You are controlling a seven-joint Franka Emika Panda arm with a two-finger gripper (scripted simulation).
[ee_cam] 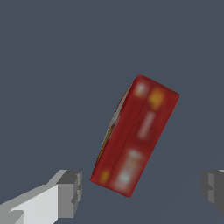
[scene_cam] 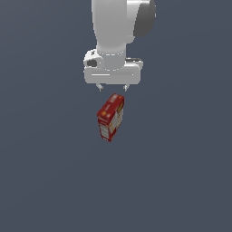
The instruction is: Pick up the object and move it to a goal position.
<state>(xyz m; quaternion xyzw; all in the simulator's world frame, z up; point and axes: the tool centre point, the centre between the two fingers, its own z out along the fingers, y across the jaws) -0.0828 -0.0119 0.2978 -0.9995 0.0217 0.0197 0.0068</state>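
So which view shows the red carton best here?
The wrist view: the red carton fills the middle of the picture, its red top face seen from above between the open tool's fingers, though the print is blurred. The exterior view shows it small below the tool, but adds its white and yellow side panel.

Flat, dim, shadowless render; soft blur

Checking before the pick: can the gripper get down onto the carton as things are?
Probably yes. The gripper hangs open right above the carton, nothing lies between them, and the carton looks narrower than the gap between the fingers.
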